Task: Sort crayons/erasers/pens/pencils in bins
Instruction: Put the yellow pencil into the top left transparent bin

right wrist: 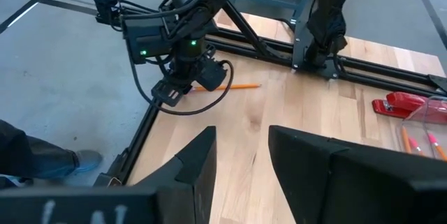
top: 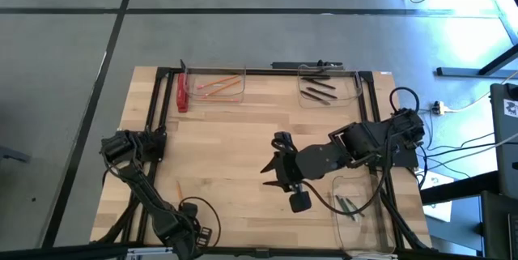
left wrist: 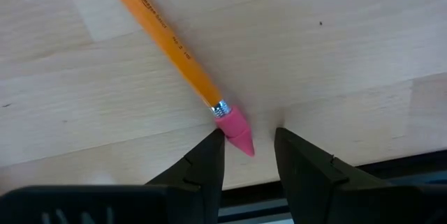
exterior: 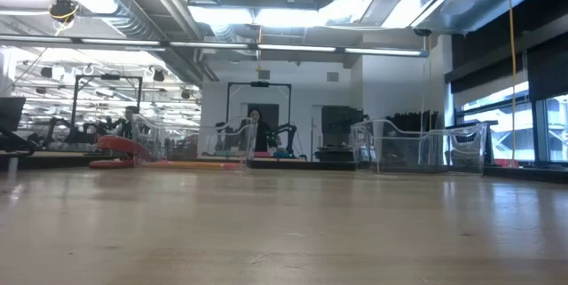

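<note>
left fingers [left wrist: 215, 155] open astride pencil [left wrist: 170, 46] eraser, near table edge [left wrist: 391, 165]

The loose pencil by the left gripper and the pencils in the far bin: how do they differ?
The loose pencil lies alone on the bare table, its pink eraser end between the left gripper's open fingers. The binned pencils lie together inside a clear bin at the far edge, no gripper near. All are orange.
</note>
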Available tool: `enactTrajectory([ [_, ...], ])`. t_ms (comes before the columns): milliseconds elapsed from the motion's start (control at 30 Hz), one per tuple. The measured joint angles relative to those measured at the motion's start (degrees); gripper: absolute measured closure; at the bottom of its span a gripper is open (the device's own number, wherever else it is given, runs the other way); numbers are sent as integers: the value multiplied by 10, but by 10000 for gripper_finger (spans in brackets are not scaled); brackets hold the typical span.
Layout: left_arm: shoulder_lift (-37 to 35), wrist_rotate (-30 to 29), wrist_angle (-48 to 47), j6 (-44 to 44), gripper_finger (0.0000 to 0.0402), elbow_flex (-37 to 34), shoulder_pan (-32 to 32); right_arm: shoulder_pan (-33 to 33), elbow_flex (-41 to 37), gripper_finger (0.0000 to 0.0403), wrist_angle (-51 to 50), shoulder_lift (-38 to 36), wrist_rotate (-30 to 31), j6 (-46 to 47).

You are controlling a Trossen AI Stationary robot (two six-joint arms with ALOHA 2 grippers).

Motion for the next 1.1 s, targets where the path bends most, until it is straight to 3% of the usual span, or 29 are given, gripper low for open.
enactTrajectory([
  [500,2,-10,-28,-12,286,0,1,-3,0,269,0,0,-1,-14],
  [933,2,-12,-39,0,386,0,1,-3,0,269,0,0,-1,-16],
  [1100,2,-13,-40,1,394,0,1,-3,0,269,0,0,-1,-16],
])
